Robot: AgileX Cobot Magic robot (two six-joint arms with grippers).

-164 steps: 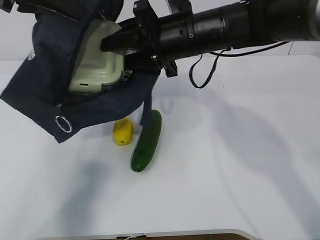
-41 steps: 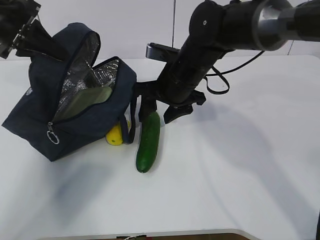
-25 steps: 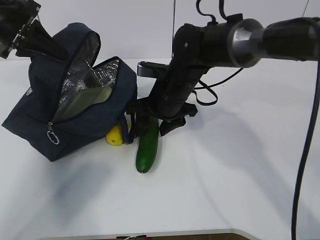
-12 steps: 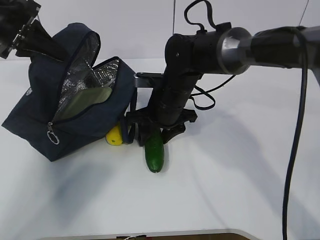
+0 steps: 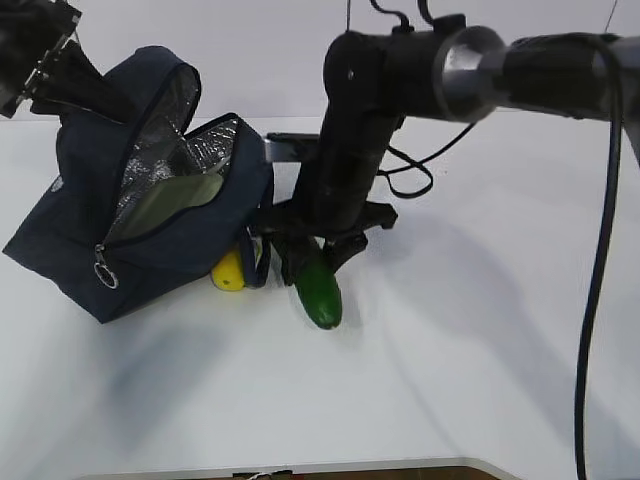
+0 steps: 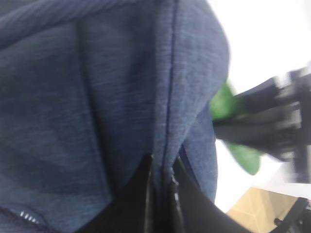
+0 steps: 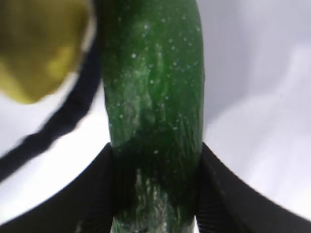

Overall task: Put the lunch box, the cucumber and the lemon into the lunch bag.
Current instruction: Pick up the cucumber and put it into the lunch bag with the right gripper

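The navy lunch bag (image 5: pixel 90 200) leans open at the left, its foil lining showing. The pale green lid of the lunch box (image 5: pixel 165 200) shows inside the opening. My left gripper (image 5: pixel 45 60) is shut on the bag's top fabric (image 6: pixel 163 160) and holds it up. My right gripper (image 5: pixel 315 255) is shut on the dark green cucumber (image 5: pixel 318 290), whose free end tilts toward the table; both fingers press its sides in the right wrist view (image 7: pixel 153 97). The yellow lemon (image 5: pixel 228 270) lies against the bag's base, left of the cucumber, and shows blurred in the right wrist view (image 7: pixel 39 43).
A dark bag strap (image 5: pixel 262 255) hangs between the lemon and the cucumber. The white table (image 5: pixel 480 350) stretches right and toward the front. A black cable (image 5: pixel 415 175) loops behind the right arm.
My right gripper has come down and closed on the cucumber, and the cucumber's free end has swung toward the right. The lemon has shifted a little to the left, and the left gripper has lowered the bag onto the table.
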